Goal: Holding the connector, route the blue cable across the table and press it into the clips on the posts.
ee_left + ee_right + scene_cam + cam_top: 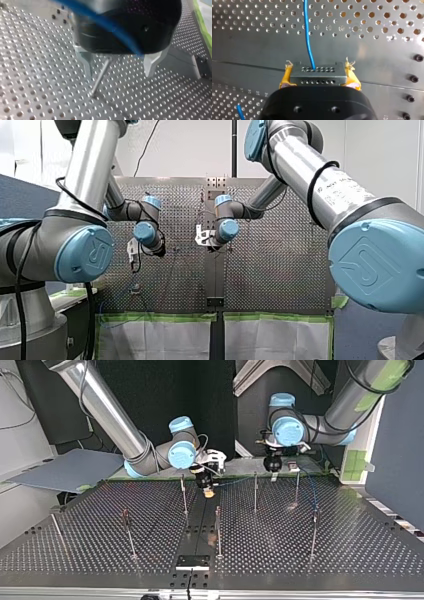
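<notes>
Over the perforated table [362,15], right gripper [319,66] clamped on the connector [317,75], blue cable [307,37] leading out; left gripper [119,73] spread beside a post [100,77].

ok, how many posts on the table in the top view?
7 posts in the top view. Back row: left of centre, right of centre, further right. Front row: far left, left, centre, right. Others may be hidden.
</notes>
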{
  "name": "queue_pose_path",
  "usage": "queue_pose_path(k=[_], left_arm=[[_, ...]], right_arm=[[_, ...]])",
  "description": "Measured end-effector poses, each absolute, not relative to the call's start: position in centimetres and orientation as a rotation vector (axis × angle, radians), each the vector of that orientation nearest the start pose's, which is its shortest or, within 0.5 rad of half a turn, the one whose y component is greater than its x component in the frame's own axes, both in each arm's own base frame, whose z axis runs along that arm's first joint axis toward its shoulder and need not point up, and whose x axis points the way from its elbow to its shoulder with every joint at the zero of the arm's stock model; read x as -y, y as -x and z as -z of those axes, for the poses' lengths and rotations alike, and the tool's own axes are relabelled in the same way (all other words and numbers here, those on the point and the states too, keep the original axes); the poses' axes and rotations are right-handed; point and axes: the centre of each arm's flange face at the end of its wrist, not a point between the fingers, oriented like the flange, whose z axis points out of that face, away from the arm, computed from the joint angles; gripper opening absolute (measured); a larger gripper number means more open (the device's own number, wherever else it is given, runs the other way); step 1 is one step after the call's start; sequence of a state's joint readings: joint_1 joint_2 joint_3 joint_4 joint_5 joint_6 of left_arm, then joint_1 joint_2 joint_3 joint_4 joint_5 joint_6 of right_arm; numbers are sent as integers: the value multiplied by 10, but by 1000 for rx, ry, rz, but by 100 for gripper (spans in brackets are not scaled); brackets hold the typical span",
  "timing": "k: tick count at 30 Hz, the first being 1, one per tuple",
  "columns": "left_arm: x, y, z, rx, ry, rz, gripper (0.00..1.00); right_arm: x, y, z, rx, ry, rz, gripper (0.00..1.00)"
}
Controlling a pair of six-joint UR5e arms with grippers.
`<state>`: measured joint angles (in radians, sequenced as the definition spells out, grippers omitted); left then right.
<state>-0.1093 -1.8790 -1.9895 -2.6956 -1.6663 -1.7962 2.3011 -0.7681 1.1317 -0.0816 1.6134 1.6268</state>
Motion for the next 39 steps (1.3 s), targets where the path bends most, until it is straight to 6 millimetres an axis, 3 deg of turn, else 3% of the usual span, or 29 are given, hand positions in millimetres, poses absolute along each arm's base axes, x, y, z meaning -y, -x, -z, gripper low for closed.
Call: queue_pose_path(k=[12, 27, 33, 39], left_arm=[[198, -443, -196, -1861, 104, 152, 100], [254, -443, -218, -1731, 105, 291, 100], [277, -439, -206, -1757, 66, 311, 100], [284, -448, -194, -1761, 74, 290, 100]], right_arm=[[472, -583, -197, -1369, 2678, 2052, 0], [481, -576, -199, -1391, 2674, 2058, 0], [483, -574, -200, -1399, 2673, 2060, 0], [486, -572, -201, -1399, 2670, 2062, 0]])
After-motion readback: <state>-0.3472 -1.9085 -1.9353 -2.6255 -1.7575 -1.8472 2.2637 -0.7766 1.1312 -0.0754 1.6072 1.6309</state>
